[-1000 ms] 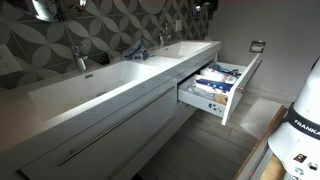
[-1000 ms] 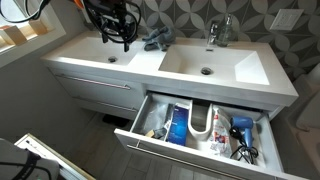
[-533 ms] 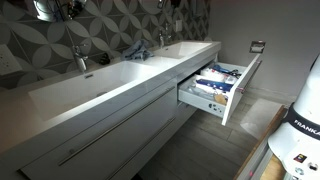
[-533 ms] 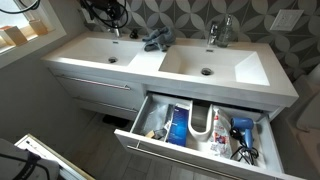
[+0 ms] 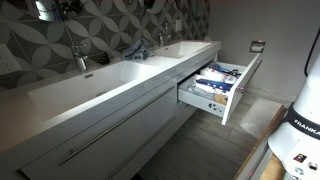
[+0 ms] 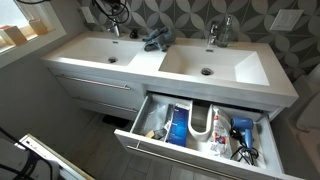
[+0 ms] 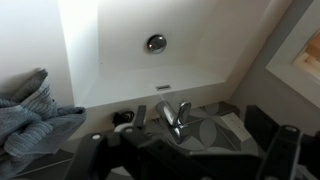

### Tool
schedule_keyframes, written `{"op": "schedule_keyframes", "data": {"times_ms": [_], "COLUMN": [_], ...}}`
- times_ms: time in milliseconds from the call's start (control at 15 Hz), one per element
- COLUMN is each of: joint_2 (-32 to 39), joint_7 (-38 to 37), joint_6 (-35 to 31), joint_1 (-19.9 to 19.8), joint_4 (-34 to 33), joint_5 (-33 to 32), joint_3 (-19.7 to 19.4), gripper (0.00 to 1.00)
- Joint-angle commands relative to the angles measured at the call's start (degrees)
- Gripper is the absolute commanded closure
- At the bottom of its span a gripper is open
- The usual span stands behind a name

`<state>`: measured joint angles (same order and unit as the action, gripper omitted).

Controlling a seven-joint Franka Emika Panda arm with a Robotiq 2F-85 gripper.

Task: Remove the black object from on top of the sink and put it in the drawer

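Observation:
The black object (image 6: 155, 40) is a small black thing on the white sink (image 6: 100, 48) behind the left basin, next to a faucet. It also shows in an exterior view (image 5: 135, 52) and left of the faucet in the wrist view (image 7: 30, 112). My gripper (image 6: 112, 10) hangs high over the left basin, at the top edge of the view, to the left of the object and apart from it. In the wrist view my gripper (image 7: 185, 165) is open and empty, with its fingers (image 7: 285, 155) wide apart above a chrome faucet (image 7: 175, 115). The drawer (image 6: 190, 155) stands pulled open below the right basin.
The open drawer (image 5: 240, 95) holds a blue package (image 6: 177, 125), a white drain pipe and a hair dryer (image 6: 240, 130). A closed cabinet front with a bar handle (image 6: 100, 85) is beside it. The robot base (image 5: 300, 130) stands at the right.
My gripper has risen over the left basin and is now almost out of the top of the exterior views. The black object and the drawer have not moved.

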<state>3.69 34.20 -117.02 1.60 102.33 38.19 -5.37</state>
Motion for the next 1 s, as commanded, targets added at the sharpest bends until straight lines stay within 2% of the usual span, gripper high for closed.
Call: {"op": "schedule_keyframes", "data": {"times_ms": [0,533,667,733,933], "joint_2": [8.5,21.3,22.9,20.4,22.0], "joint_7": [-5.3,-25.0,-25.0,-23.0,-23.8], "joint_6": [0.8,-1.7,-1.5,-2.2,-2.2], "joint_1": [-2.0,-2.5,-3.0,-3.7,-3.6], "joint_4": [-10.1,-24.7,-27.1,-22.7,-25.0], "joint_5": [0.2,-3.6,-4.0,-3.6,-3.9], "joint_3": [2.1,4.8,6.1,6.6,7.3], "gripper": [0.0,0.0,0.0,0.0,0.0]}}
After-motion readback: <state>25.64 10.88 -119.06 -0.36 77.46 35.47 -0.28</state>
